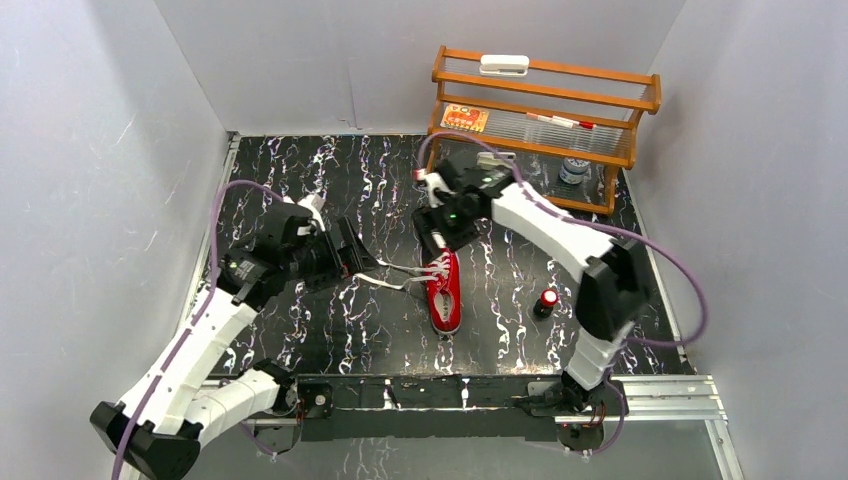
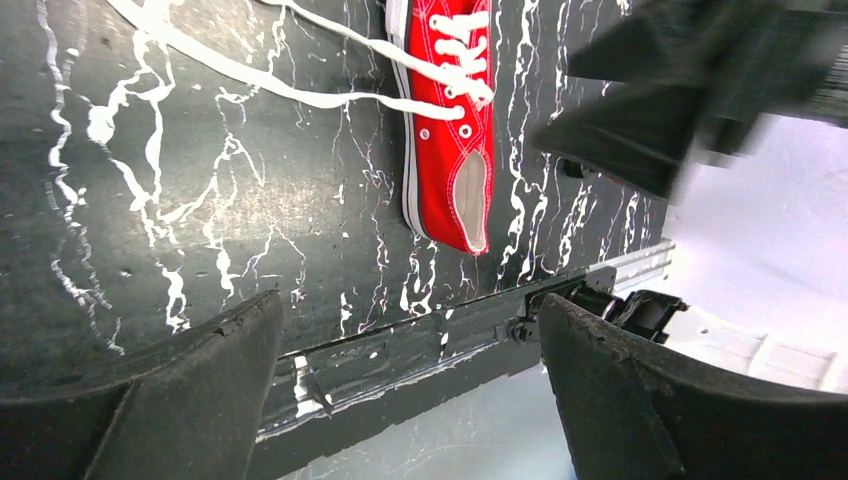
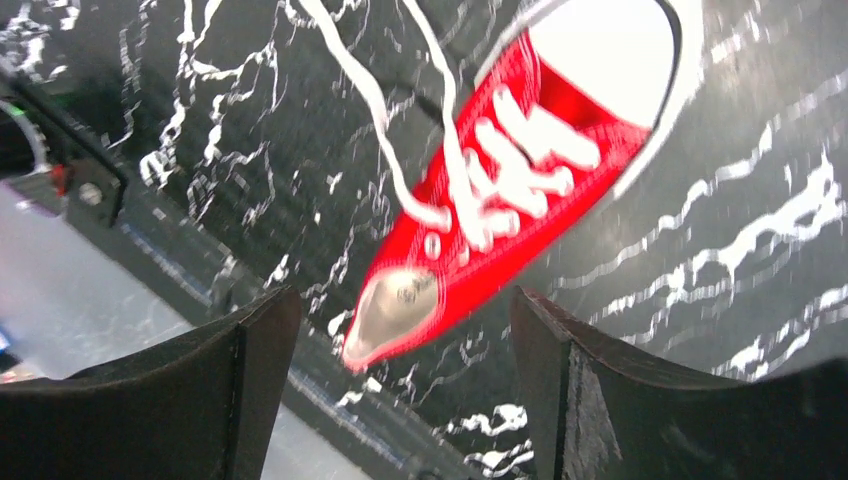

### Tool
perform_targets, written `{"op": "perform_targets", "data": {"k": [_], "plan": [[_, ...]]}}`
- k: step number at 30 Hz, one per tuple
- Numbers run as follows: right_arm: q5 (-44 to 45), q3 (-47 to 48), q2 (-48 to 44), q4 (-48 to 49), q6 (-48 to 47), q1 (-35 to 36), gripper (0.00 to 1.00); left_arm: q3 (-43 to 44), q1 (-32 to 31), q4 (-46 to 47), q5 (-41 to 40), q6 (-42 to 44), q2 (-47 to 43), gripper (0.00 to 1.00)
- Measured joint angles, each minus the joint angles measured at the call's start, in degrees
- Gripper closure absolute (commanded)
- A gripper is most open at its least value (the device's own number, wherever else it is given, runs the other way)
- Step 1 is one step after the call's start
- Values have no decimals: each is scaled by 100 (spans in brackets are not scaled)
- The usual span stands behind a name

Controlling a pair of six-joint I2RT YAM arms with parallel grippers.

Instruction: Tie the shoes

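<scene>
The red sneaker [image 1: 445, 295] lies on the black marbled table, heel toward the near edge, toe toward the back. Its white laces [image 1: 392, 280] are loose and trail left across the table. My left gripper [image 1: 362, 262] is open and empty, just left of the shoe by the lace ends. My right gripper [image 1: 435, 248] is open and empty, over the toe end. In the left wrist view the shoe [image 2: 450, 150] and laces [image 2: 250, 85] lie beyond the open gripper [image 2: 405, 310]. In the right wrist view the shoe [image 3: 500, 220] lies below the open gripper [image 3: 405, 300], blurred.
A small red-and-black cylinder [image 1: 546, 302] stands right of the shoe. A wooden rack [image 1: 545, 110] with small items stands at the back right. Grey walls close in the table on three sides. A metal rail [image 1: 480, 390] runs along the near edge.
</scene>
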Motion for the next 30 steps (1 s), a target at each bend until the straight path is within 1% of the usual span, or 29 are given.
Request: {"op": "perform_targets", "data": {"k": [1,4,6,9,11,15,20,23,26,30], "plan": [[76,153,251,46,-28,127,18,212,0,-212,-103,2,-7,4],[337,870,1178,181,-181,520,27,811,0,-807,-356,87,-28,4],[444,1440,1773,177,-249,686,30,1176,0,-1239,-518,153,-55,3],[579,2190,2544,216,-323,813,33,1467,0,-1749,-669,179,-177,2],[662,2457,2909,262,-407,857,33,1484,0,-1996,-730,151,-332,2],[831,2741,3451,282,-634,960,35,1484,0,-2444,-811,-66,-739,2],[1134,2802,3810,302,-1021,1163,36,1495,0,-2721,-813,-297,-1027,2],[1314,2994,3934,306,-1237,1325,41,1585,0,-2883,-848,-323,-992,2],[1519,3108,4024,374,-1386,1480,60,1700,0,-2966,-892,-345,-955,2],[1753,3123,4048,498,-1429,1598,90,1744,0,-3012,-940,-334,-929,2]]}}
